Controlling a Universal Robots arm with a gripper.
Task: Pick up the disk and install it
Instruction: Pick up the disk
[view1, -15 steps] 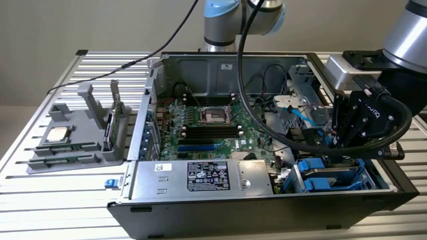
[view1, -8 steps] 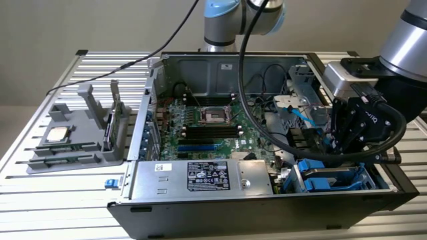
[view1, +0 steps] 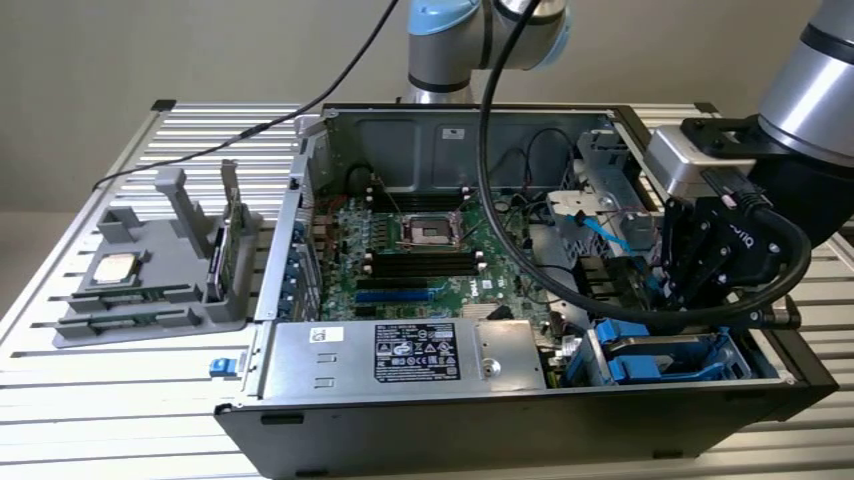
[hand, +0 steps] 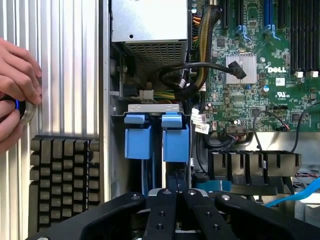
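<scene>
Jaws clenched shut just above the disk (view1: 663, 358), sitting in the near corner of the case (view1: 441, 432) at the exterior view's right; a skewed push could jam its blue carrier (view1: 697, 366) or snag nearby cables (view1: 603, 226).

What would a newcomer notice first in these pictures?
First the open computer case in the middle of the ribbed table, its green motherboard bare. Then the black gripper, shut, hanging over the blue carriers in the case's corner at the exterior view's right. A person's hand at a round knob on the table beside the case also draws the eye.
</scene>
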